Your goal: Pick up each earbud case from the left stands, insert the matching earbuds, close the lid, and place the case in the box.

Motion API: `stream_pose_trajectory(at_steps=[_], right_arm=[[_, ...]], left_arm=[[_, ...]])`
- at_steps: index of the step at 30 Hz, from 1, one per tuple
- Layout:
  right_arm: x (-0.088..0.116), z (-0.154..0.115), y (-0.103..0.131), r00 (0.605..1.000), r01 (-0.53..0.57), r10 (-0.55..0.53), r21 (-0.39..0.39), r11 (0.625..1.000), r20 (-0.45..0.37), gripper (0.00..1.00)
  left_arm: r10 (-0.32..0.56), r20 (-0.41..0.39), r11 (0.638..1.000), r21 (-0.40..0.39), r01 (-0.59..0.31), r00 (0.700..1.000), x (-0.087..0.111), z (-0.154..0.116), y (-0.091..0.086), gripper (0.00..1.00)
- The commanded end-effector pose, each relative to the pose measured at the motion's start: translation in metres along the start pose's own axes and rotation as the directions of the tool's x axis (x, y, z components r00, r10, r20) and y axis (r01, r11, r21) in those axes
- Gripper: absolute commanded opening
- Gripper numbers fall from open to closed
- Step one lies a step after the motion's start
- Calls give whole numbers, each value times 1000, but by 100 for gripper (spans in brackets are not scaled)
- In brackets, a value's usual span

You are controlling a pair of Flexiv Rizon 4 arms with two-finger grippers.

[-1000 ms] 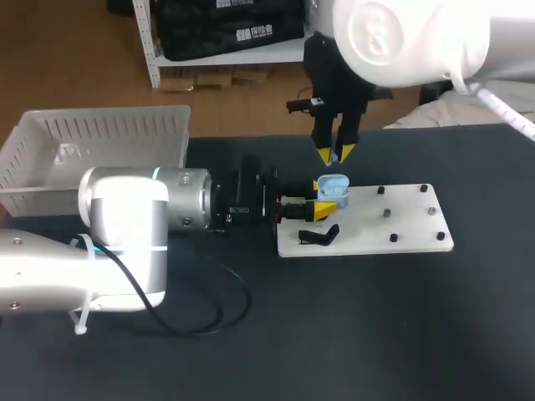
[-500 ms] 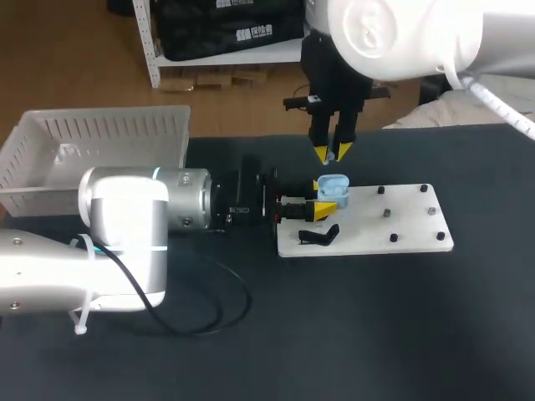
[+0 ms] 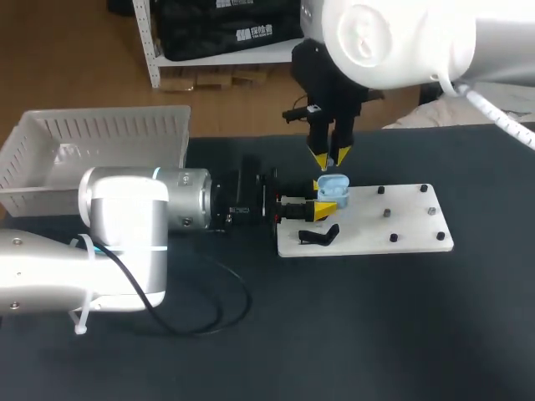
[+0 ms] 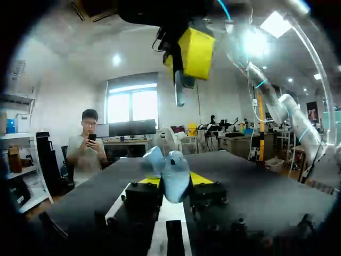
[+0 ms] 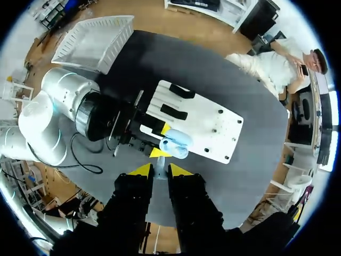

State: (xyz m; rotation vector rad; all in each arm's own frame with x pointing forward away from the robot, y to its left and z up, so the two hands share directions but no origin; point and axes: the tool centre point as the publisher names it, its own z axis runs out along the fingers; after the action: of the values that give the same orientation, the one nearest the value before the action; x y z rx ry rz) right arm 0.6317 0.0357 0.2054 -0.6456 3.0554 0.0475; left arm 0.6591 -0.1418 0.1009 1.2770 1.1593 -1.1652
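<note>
As seen overhead, left gripper (image 3: 323, 205) clamped on glossy pale-blue earbud case (image 3: 333, 189), lid open, at edge of flat white board (image 3: 410, 230), matte black table (image 3: 376, 317). Left wrist: small rounded earbud (image 4: 180, 88) hanging above case. Right wrist: right gripper (image 5: 159, 169) pinching it, directly over case.

The open blue earbud case (image 3: 333, 189) was seen gripped by the left gripper (image 3: 323, 205) at the left end of the white board (image 3: 393, 221). Just above it, a small pale earbud (image 3: 331, 159) was pinched in the right gripper (image 3: 331, 155). A white box (image 3: 92, 134) was set at the far left.
</note>
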Motion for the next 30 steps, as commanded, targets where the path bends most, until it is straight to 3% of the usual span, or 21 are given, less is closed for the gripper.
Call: stream_pose_trajectory(at_steps=[1, 11, 30], right_arm=[[4, 6, 3, 1000, 27, -27, 13, 1000, 7, 0], [4, 16, 1, 995, 93, -94, 58, 994, 16, 0], [-4, 29, -4, 989, 150, -150, 65, 987, -13, 0]], left_arm=[[-1, 0, 1000, 3, 1, 1000, 0, 0, 1, 0], [-1, 0, 1000, 3, 1, 1000, 0, 0, 1, 0], [-1, 0, 1000, 3, 1, 1000, 0, 0, 1, 0]])
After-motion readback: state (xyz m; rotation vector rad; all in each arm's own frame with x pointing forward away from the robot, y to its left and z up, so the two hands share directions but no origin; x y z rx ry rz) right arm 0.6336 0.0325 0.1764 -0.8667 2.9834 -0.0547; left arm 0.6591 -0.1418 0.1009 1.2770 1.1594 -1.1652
